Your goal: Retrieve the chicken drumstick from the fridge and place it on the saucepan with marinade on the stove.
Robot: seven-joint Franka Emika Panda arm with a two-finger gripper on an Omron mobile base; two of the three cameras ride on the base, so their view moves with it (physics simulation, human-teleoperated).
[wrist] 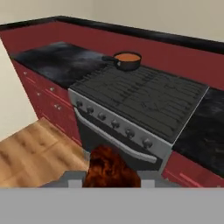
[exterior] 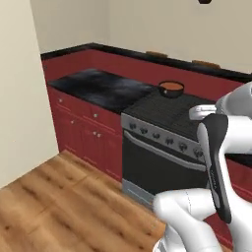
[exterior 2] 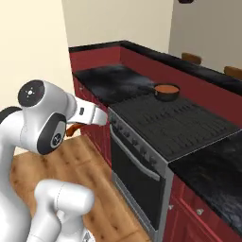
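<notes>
Carrying phase: the chicken drumstick [wrist: 110, 168] is pinched in the jaws, short of the stove [wrist: 144, 98].

The jaws are pressed onto the drumstick, whose reddish-brown bulk rises between the finger tips at the bottom of the hand view; in the right base view a small orange-brown end [exterior 2: 72, 129] juts out below the wrist, out over the wooden floor [exterior: 59, 206]. The meat is held clear of the cooktop, presumably so it can be carried over the steel knob panel [wrist: 114, 124] to the saucepan with marinade [wrist: 127, 60]. That saucepan sits on the far grate beside the black bench [exterior: 101, 86], its handle pointing toward the bench. The drumstick's long axis appears to run outward along the line of the jaws, roughly toward the stove; which end leads cannot be told.
</notes>
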